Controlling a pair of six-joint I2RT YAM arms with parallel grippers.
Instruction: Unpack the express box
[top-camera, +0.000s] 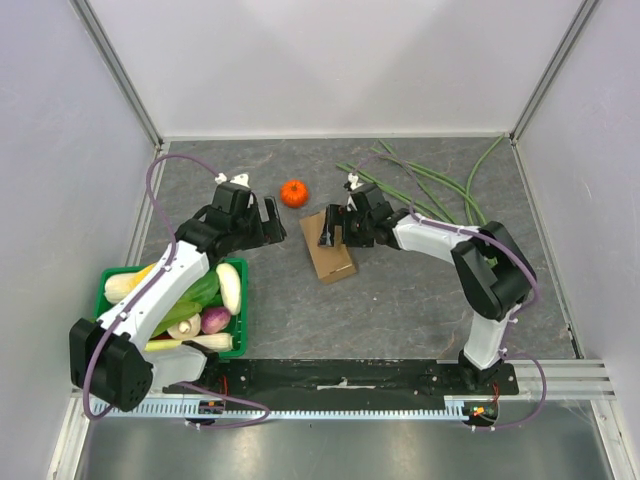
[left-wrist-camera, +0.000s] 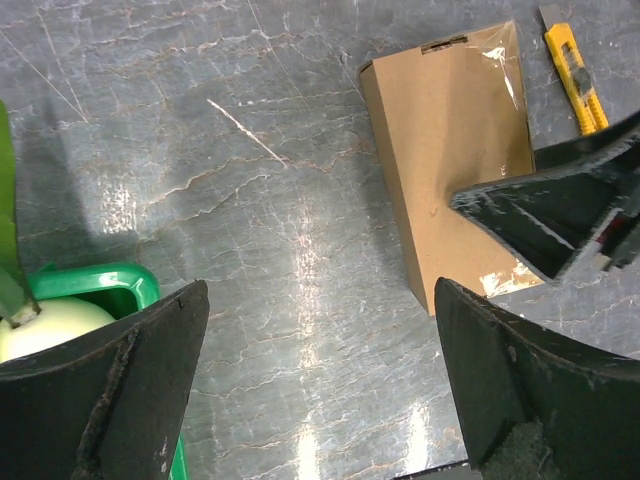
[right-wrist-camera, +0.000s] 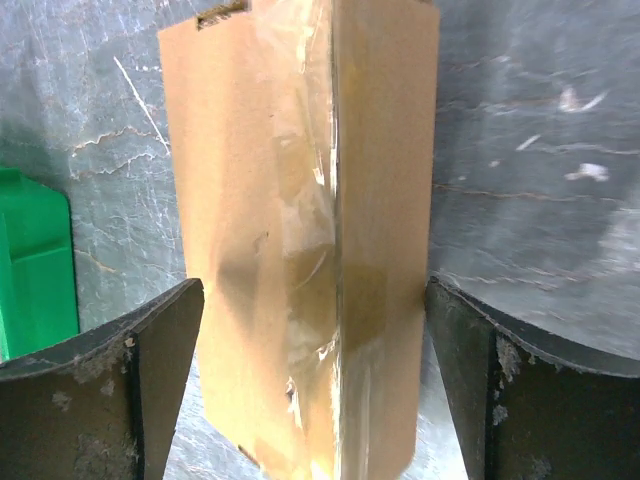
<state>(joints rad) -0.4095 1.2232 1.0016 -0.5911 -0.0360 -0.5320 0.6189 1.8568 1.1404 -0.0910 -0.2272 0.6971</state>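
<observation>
The right arm reaches left across the table (top-camera: 420, 300). The right gripper (top-camera: 332, 231) is spread wide, one finger on each side of the express box (top-camera: 334, 260), which lies flat in the middle of the table. The left arm reaches forward, and the left gripper (top-camera: 271, 217) is wide open too, holding nothing.

Two white arms (top-camera: 165, 285) with black joints (top-camera: 487, 272), black claws (left-wrist-camera: 320, 385), purple cables (top-camera: 150, 185).

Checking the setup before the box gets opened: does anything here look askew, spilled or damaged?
The express box lies skewed on the table, and its clear tape is wrinkled. Long green beans sprawl loose at the far right. Nothing looks spilled or torn.
</observation>
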